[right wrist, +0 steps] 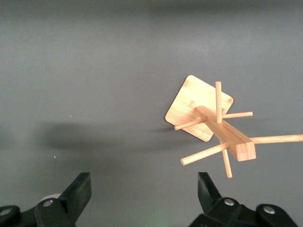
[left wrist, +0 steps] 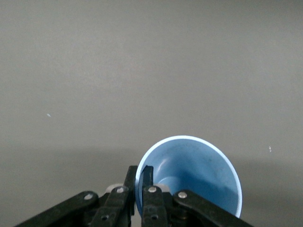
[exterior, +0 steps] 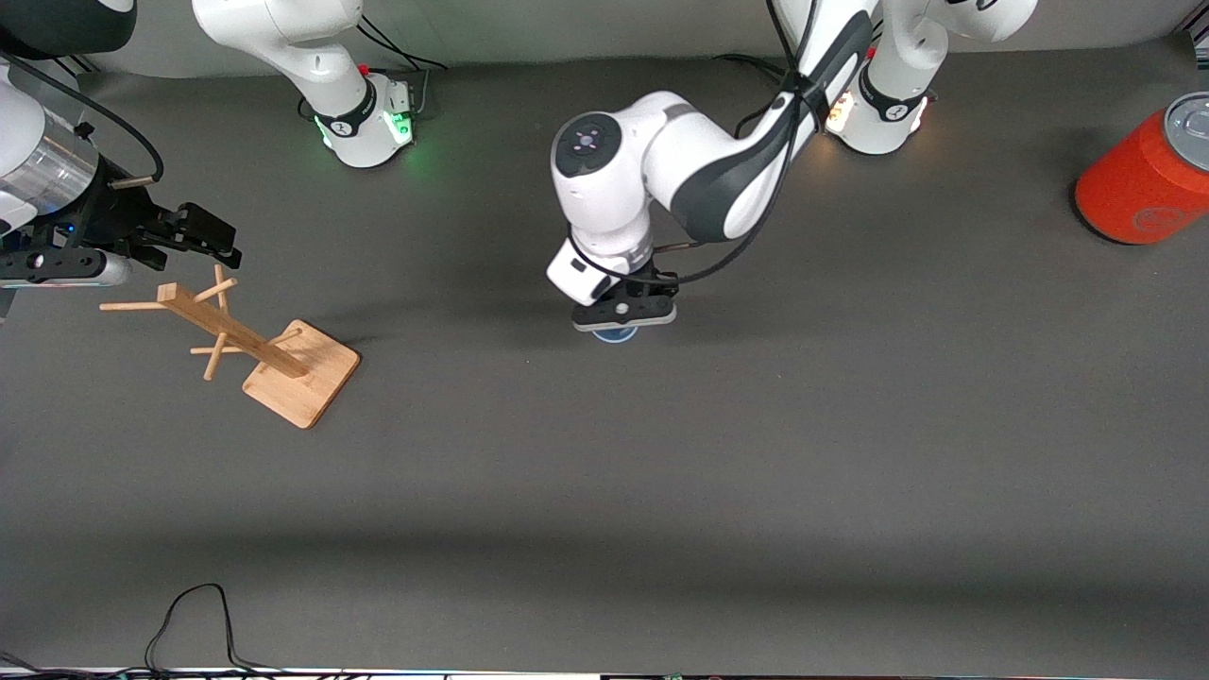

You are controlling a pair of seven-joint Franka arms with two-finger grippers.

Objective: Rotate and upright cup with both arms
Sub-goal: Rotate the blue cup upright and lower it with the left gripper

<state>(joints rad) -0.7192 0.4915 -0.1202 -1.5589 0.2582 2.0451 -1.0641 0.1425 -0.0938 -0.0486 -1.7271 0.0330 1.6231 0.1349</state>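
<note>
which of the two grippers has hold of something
The left gripper, at mid-table, is shut on the rim of the blue cup. The right gripper hangs open over bare table near the wooden rack.

One high camera and two wrist cameras.
The front view looks steeply down from across the surface [exterior: 604, 491] toward both arm bases. The left wrist view sits close over its end effector [left wrist: 139, 187], looking into the cup [left wrist: 199, 170]. The right wrist view looks down from higher up on the wooden rack [right wrist: 215, 123], which the front view shares.
</note>
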